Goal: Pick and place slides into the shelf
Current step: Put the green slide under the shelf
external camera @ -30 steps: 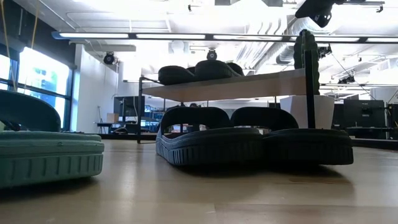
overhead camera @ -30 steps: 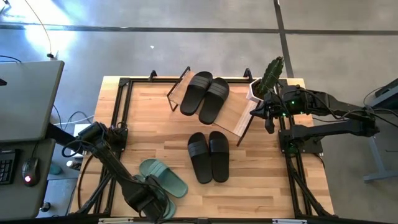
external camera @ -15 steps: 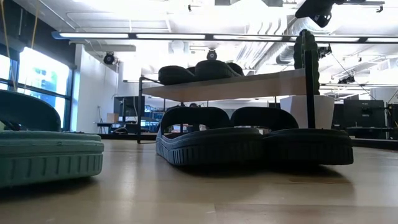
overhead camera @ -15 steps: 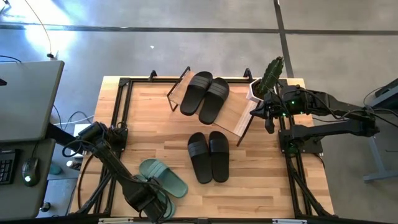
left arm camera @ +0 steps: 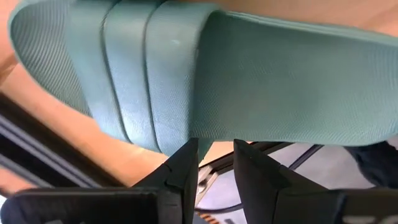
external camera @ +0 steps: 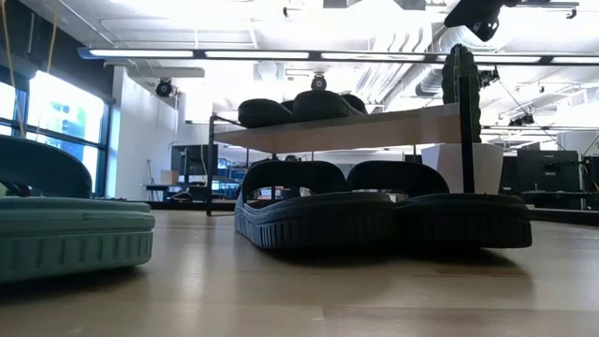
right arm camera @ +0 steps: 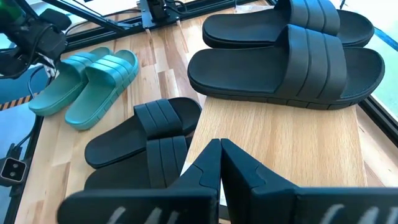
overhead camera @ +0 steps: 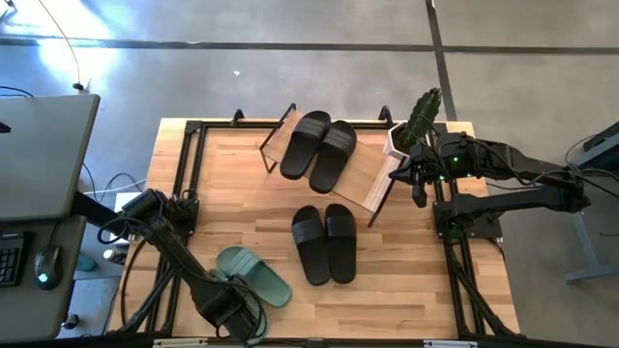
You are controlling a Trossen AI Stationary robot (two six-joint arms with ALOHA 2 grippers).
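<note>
Tabletop unchanged; left gripper (near edge) shifted slightly.

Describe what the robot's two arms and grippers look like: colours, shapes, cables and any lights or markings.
Both arms are dark, nearly black, built from jointed tubular links. The left arm trails loose black cables along its length. The right arm shows small green lights near its wrist. The left gripper and right gripper each have two flat, angular black jaws tapering toward the tips. No printed markings are legible.

High view: one pair of slides on shelf, upper centre; second pair below it; third pair lower left.
</note>
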